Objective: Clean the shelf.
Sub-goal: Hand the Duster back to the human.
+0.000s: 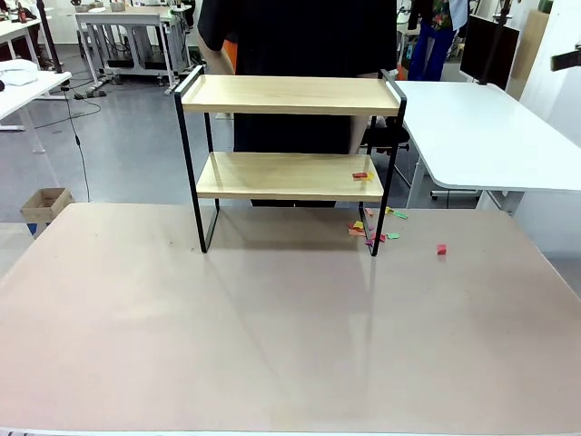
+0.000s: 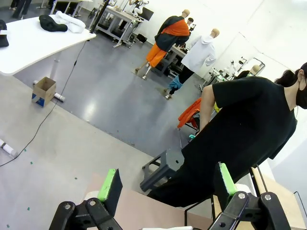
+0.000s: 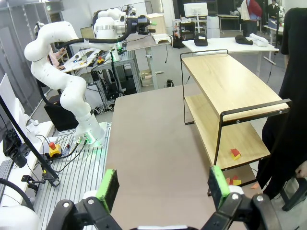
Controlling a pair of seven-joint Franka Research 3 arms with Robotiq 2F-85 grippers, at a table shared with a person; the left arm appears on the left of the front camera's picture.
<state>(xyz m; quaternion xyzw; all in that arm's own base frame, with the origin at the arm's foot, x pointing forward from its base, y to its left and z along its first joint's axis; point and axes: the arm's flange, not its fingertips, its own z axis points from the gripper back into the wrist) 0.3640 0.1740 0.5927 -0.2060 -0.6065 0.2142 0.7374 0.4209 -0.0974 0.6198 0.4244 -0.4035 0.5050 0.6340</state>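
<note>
— Wooden boards, pale and smooth, two of them in a thin black metal frame: that is the shelf, standing at the far middle of the matte beige desk. Its raised end rails are square black loops.

— What lies on it?

— On the lower board, at its right end, small red and yellow scraps. The top board is bare wood. More little flat bits, red, green, yellow and pink, lie scattered on the desk around the right far leg, and one red piece sits apart, further right.

— And the person?

— A person in a black top stands just behind the shelf, at the far side.

— The hands?

— In the left wrist view, the left hand has its green pads spread wide with nothing between them; it looks out past the desk toward the person and the grey floor. In the right wrist view, the right hand is likewise wide and empty, above the desk, with the shelf ahead of it on the right. From there the red and yellow scraps on the lower board show as small angular blocks.
</note>
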